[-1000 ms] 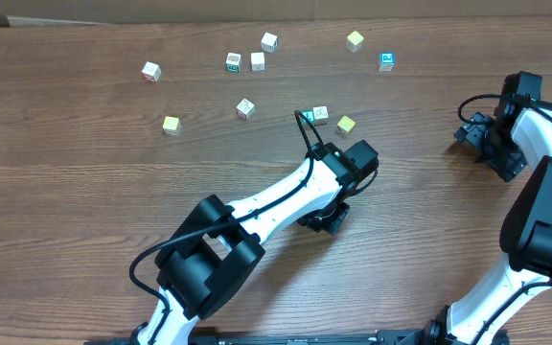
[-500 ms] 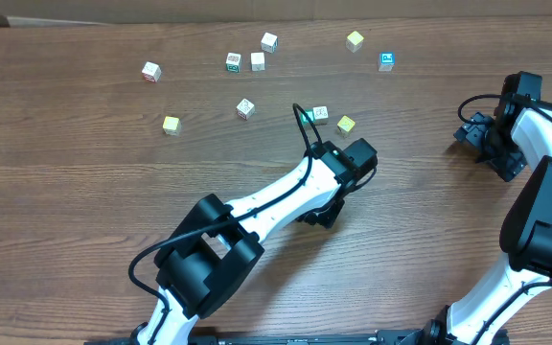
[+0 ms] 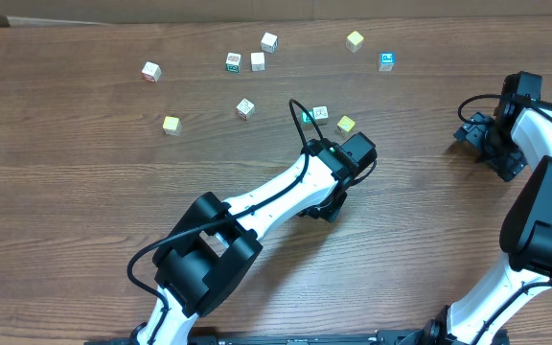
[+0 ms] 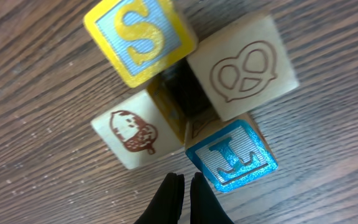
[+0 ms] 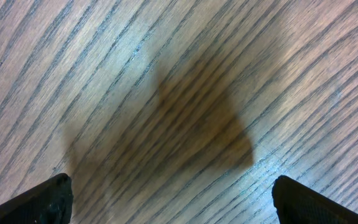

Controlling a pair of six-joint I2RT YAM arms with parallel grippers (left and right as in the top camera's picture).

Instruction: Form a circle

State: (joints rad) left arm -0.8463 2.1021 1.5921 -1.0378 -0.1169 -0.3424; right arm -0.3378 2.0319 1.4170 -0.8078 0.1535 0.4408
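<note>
The circle [image 3: 320,114] is a tight ring of small cubes hidden beneath the left arm's wrist [image 3: 356,151]. Close up in the left wrist view, a yellow S cube [image 4: 140,38], a white pretzel cube [image 4: 244,68], a white ice-cream cube [image 4: 132,134] and a cyan-blue J cube [image 4: 232,157] surround a dark gap. My left gripper [image 4: 183,186] is shut and empty, its tips just short of the ice-cream and J cubes. My right gripper [image 5: 173,202] is open over bare wood, seen at the far right [image 3: 472,132] from overhead.
Loose cubes are scattered across the far side of the table: a white one [image 3: 151,70], a yellow one [image 3: 171,124], a white one [image 3: 245,108], a group of three [image 3: 258,60], a yellow one [image 3: 355,40] and a blue one [image 3: 386,60]. Another yellow cube [image 3: 346,124] sits beside a separate pair of cubes beyond the left wrist.
The left arm's wrist has crept slightly over the ring of cubes. The cubes and the right arm have not moved.
</note>
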